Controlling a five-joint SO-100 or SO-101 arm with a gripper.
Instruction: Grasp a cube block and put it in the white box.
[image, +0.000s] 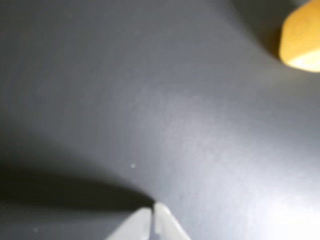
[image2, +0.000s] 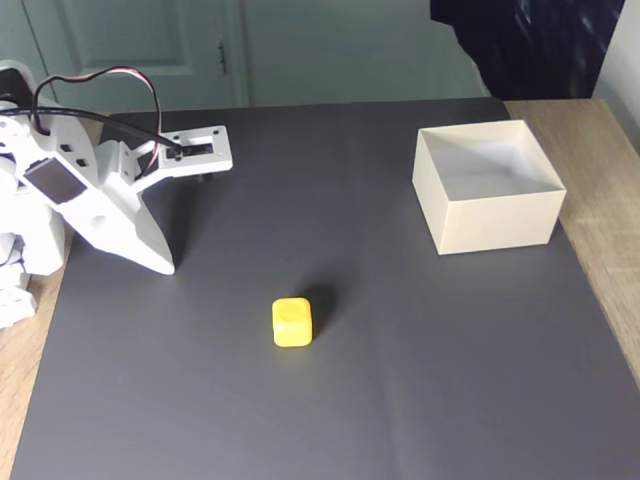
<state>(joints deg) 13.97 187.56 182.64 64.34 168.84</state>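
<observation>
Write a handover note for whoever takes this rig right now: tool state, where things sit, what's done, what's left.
Tool: shut, holding nothing, tips low over the dark mat, at the left in the fixed view.
Cube block: on the mat near the middle, free, apart from the tool; it shows at the upper right edge of the wrist view.
White box: at the mat's far right, open, nothing seen inside.
Done: nothing yet.
Left: open, reach the cube, grasp, carry to the box, release.
</observation>
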